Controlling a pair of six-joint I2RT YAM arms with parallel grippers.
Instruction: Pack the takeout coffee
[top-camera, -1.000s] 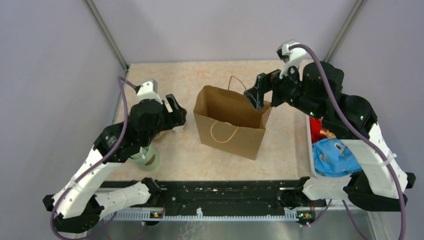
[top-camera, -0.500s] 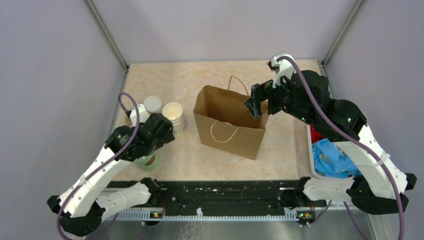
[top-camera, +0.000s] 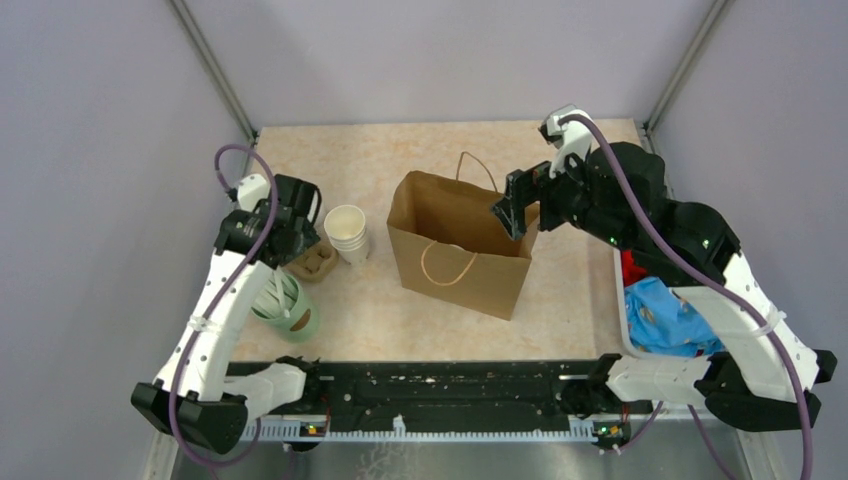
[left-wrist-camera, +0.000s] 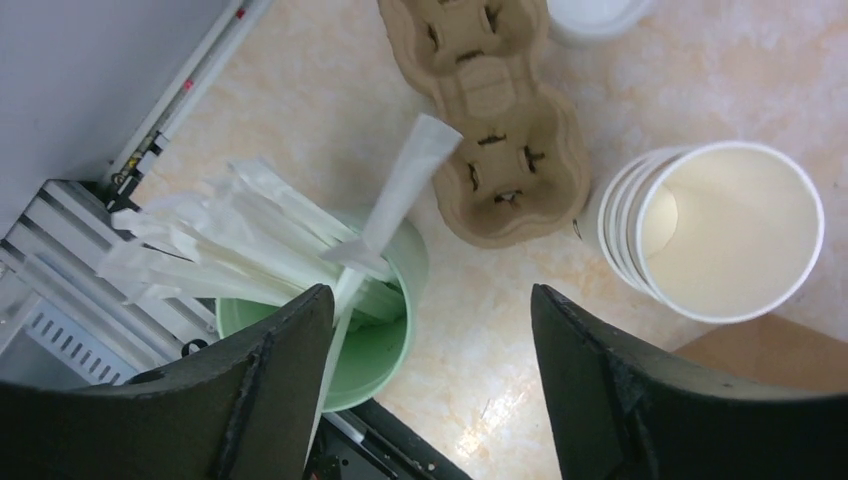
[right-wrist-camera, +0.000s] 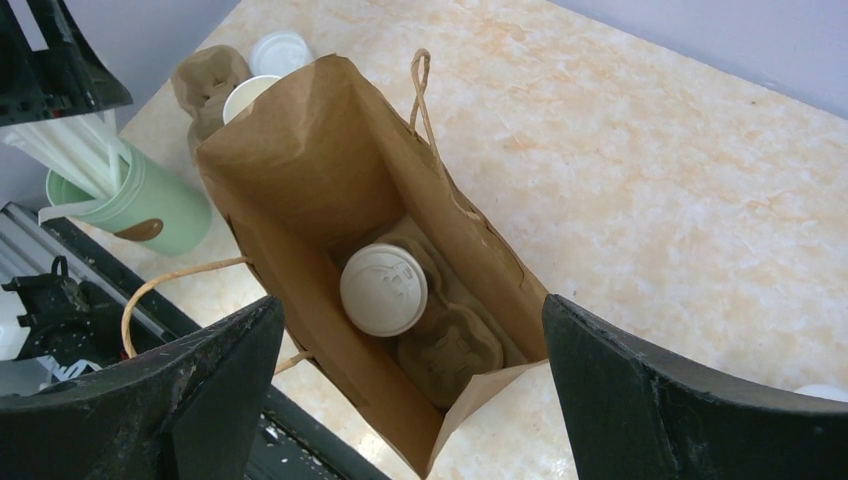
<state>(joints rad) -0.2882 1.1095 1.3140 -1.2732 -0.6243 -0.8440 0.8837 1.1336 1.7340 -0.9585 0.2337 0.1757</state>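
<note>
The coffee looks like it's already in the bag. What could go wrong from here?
1. The open right fingers hover at the bag's rim; pulling away, they might snag the paper and tip the bag with the lidded cup inside.
2. The open left fingers hang over the green cup of straws and the stack of paper cups; dropping lower could knock them over.

Overhead from near side, left wrist close above stacked cups (left-wrist-camera: 735, 230), right wrist looking into bag (right-wrist-camera: 300, 170), cups in all
</note>
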